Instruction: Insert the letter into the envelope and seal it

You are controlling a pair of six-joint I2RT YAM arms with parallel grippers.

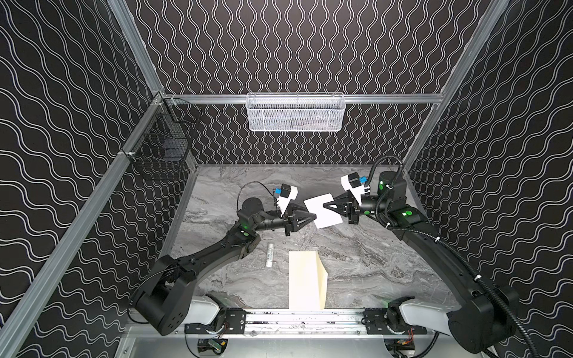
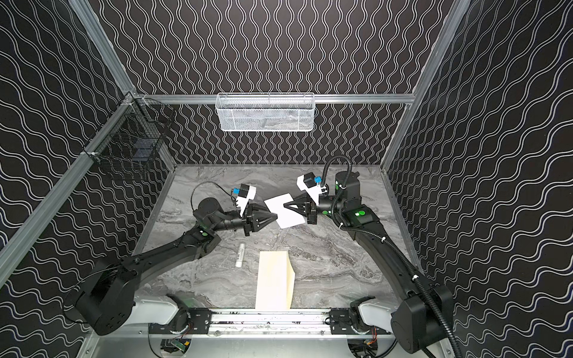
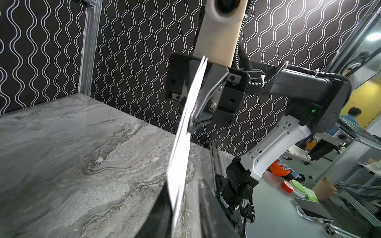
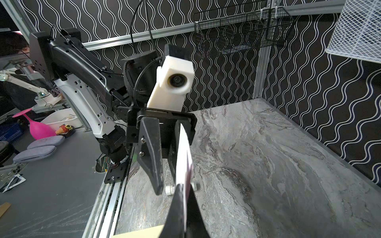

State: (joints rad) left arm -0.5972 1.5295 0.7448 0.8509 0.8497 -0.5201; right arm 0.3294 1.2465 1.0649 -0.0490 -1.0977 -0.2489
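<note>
Regrasp step, mid-frame: right gripper (image 1: 324,205) clamps the letter (image 1: 327,218) aloft; left gripper (image 1: 313,216) straddles its edge, grip unclear. Next probably calls for aiming it into the lower-centre envelope (image 1: 305,279).

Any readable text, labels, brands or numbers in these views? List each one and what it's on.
Nothing here is legible.
white stick: dark print runs along its side, too small to read in both top views; its end in the right wrist view is blurred as well.
letter: blank, no print.
envelope: no writing shows on the visible face.
</note>
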